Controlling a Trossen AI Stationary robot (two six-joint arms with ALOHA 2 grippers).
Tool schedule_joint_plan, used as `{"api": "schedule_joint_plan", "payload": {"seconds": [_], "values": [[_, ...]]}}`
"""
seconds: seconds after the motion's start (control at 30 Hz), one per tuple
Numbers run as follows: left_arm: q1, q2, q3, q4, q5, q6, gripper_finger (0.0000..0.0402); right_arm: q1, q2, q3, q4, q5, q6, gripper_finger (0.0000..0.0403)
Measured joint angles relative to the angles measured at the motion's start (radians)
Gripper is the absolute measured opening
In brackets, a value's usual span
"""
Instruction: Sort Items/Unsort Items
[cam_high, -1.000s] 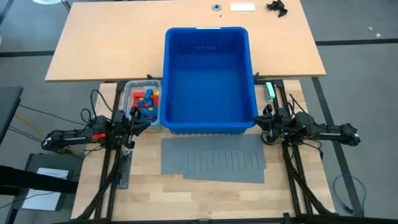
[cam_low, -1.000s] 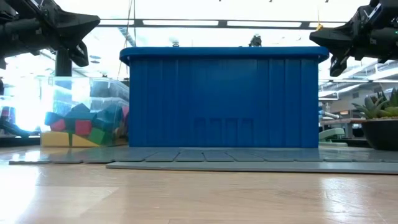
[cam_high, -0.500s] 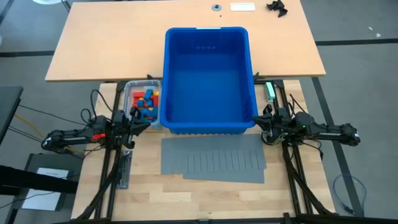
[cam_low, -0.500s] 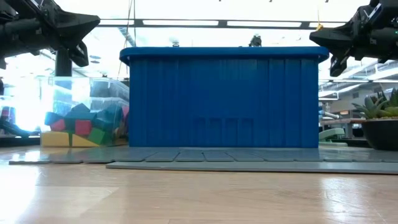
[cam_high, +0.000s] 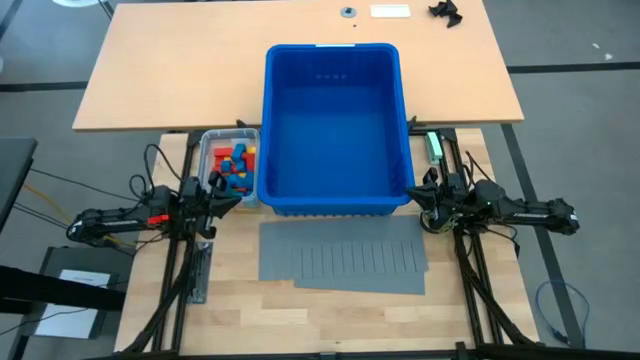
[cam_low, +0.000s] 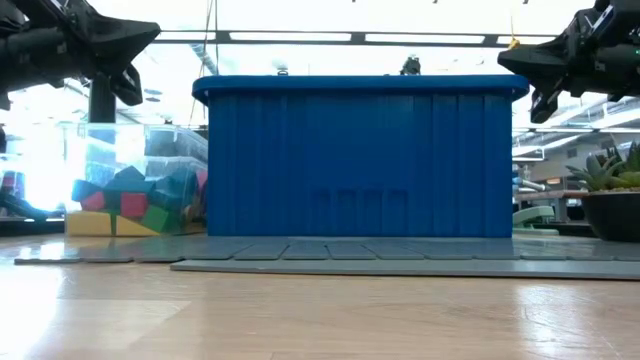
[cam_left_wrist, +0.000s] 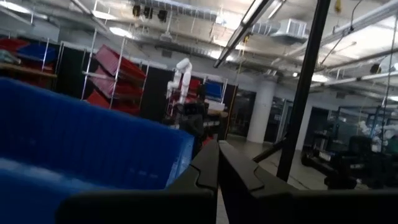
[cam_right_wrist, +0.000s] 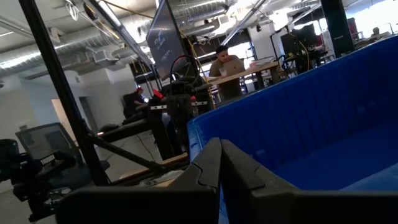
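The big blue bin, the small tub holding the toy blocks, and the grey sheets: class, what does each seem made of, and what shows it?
The blue bin looks like moulded plastic: ribbed walls, even colour, slight sheen. The small tub seems clear plastic, since the toy blocks show through its wall. The grey sheets look like thin matte plastic with cut slots, though stiff card cannot be ruled out.

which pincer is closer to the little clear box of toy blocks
Left. The left pincer sits right at the near edge of the clear box of toy blocks; the right pincer is across the blue bin.
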Motion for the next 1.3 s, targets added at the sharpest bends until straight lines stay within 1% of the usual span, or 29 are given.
{"api": "schedule_joint_plan", "payload": {"seconds": [0.27,0.43,0.7,0.87,0.97,1.13,1.3], "values": [[0.000,0.000,0.000,0.149,-0.005,-0.019,0.0019,0.000,0.000,0.000,0.000,0.000,0.000,0.0009],[0.000,0.000,0.000,0.202,-0.011,-0.019,0.0019,0.000,0.000,0.000,0.000,0.000,0.000,0.0009],[0.000,0.000,0.000,0.201,-0.041,-0.026,0.0019,0.000,0.000,0.000,0.000,0.000,0.000,0.0009],[0.000,0.000,0.000,0.200,-0.042,-0.029,0.0019,0.000,0.000,0.000,0.000,0.000,0.000,0.0009],[0.000,0.000,0.000,0.197,-0.038,-0.076,0.0019,0.000,0.000,0.000,0.000,0.000,0.000,0.0009],[0.002,0.000,0.000,0.174,-0.025,-0.075,0.0019,0.000,0.000,0.000,0.000,0.000,0.000,0.0009],[0.002,0.000,0.000,0.122,-0.090,-0.103,0.0019,0.000,0.000,0.000,0.000,0.000,0.000,0.0009]]}}
